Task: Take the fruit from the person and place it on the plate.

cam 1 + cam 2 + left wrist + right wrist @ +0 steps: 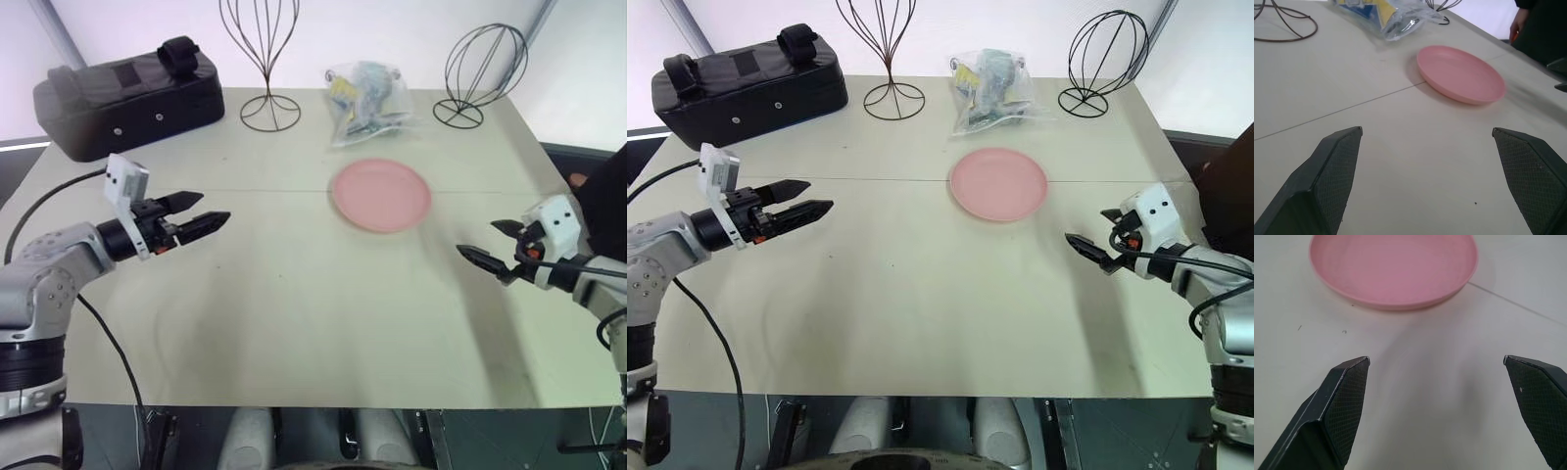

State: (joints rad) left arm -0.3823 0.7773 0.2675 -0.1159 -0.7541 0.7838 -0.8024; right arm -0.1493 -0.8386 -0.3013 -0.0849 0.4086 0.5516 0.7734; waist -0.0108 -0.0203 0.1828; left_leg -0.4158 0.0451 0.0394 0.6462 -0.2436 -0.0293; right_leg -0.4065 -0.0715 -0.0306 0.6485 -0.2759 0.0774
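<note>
Flat, round, smooth pink plate point(381, 194), shallow raised rim, empty, resting on a matte off-white table point(274, 313) past its middle and a little toward the right, over a thin seam running across the top. At the far edge: two black wire stands, one tulip-shaped point(263, 59) on a ring base, one a round cage point(482, 69); between them a crinkled clear plastic bag point(367, 98) with yellow, blue and grey contents, print on it too small to read. Far left corner: soft black fabric case point(127, 93) with strap loops, no legible label. Left gripper point(200, 215) held level above the table's left side, pointing toward the plate, two black tapered fingers point(1332, 171) with cross-hatched pads spread wide apart, nothing between them. Right gripper point(490, 243) low over the right side, angled in toward the plate and slightly down, fingers point(1344, 401) likewise parted wide and empty. At the right edge, a person's black sleeve point(605, 196) and part of a bare hand point(1518, 27), with a sliver of orange beside it, probably the fruit point(577, 180), mostly hidden, well apart from the plate and from both grippers.
</note>
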